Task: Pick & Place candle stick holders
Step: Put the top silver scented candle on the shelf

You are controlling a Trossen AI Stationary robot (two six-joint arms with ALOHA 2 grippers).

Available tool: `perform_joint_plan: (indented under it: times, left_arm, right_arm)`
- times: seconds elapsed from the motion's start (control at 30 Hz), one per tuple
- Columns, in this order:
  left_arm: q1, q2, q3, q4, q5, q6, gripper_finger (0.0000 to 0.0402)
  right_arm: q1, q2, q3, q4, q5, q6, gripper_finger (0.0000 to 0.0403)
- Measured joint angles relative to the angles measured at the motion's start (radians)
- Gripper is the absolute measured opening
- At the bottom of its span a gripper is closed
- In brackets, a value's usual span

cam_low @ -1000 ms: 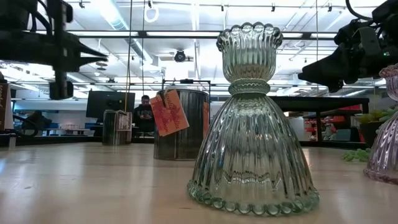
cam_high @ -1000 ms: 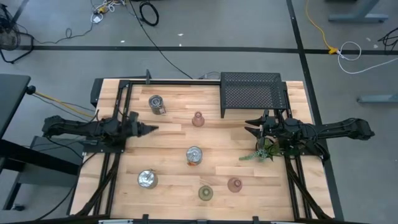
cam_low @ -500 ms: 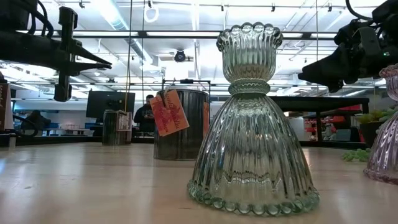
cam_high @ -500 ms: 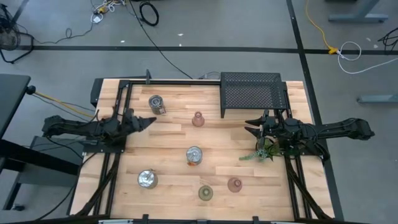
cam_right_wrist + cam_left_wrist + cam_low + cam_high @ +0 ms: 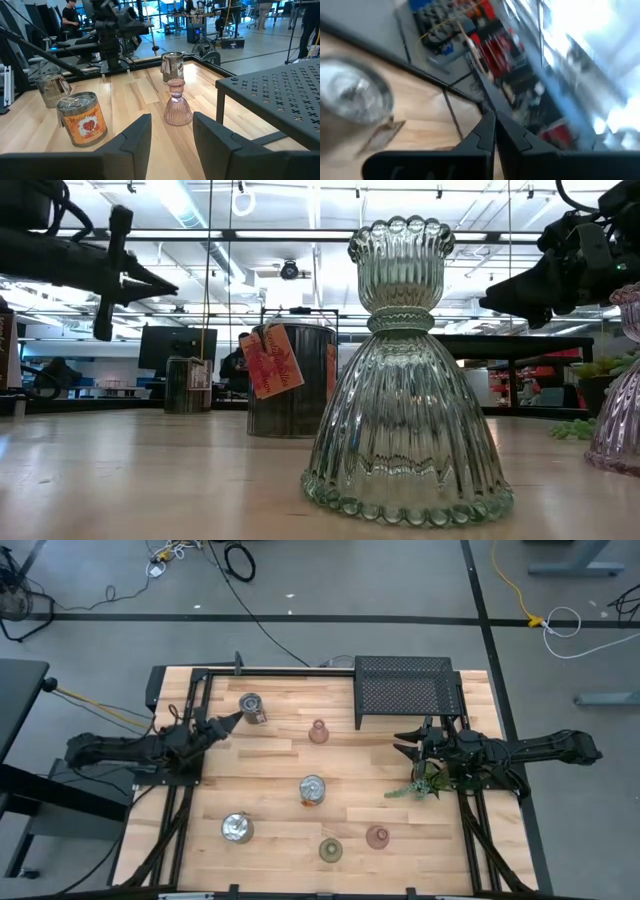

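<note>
- The left gripper [image 5: 236, 718], fingers pressed together and holding nothing, has swung over the last second from pointing across mid-table to pointing up-table; its tip now sits just beside the shiny silver metal tin holder with a paper tag [image 5: 252, 708] near the far edge. I judge this tin to be the chosen first pick, though the fingers must part before any grasp.
- No holder has shifted: the silver tin near the front left [image 5: 237, 828], the orange-labelled silver tin at centre [image 5: 313, 790], the ribbed olive-green glass holder [image 5: 330, 850], the pink glass holder up-table [image 5: 318, 732] and the pink glass holder at the front [image 5: 377, 836] all stand where they were, so nothing is placed yet.
- The right gripper [image 5: 408, 743], fingers spread and empty, has not moved; it waits beside the leafy green sprig [image 5: 425, 781], below the black mesh rack [image 5: 404, 687].
</note>
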Motion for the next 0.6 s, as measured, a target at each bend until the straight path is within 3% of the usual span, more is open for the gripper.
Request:
perform_joint_plan:
  times: [0.1, 0.23, 0.47, 0.6]
  left_arm:
    - [0.069, 0.049, 0.082, -0.097, 0.144, 0.066, 0.0019]
    - [0.171, 0.194, 0.269, -0.289, 0.168, 0.153, 0.0051]
    - [0.407, 0.548, 0.605, -0.750, 0.108, 0.309, 0.0175]
    - [0.541, 0.715, 0.701, -0.763, 0.286, 0.360, 0.0241]
  right_arm:
    - [0.000, 0.000, 0.000, 0.000, 0.000, 0.000, 0.0146]
    - [-0.002, 0.000, 0.000, 0.006, 0.004, 0.000, 0.0146]
    - [-0.002, 0.000, 0.000, 0.117, 0.035, 0.002, 0.0146]
    - [-0.002, 0.000, 0.000, 0.239, 0.052, 0.043, 0.0146]
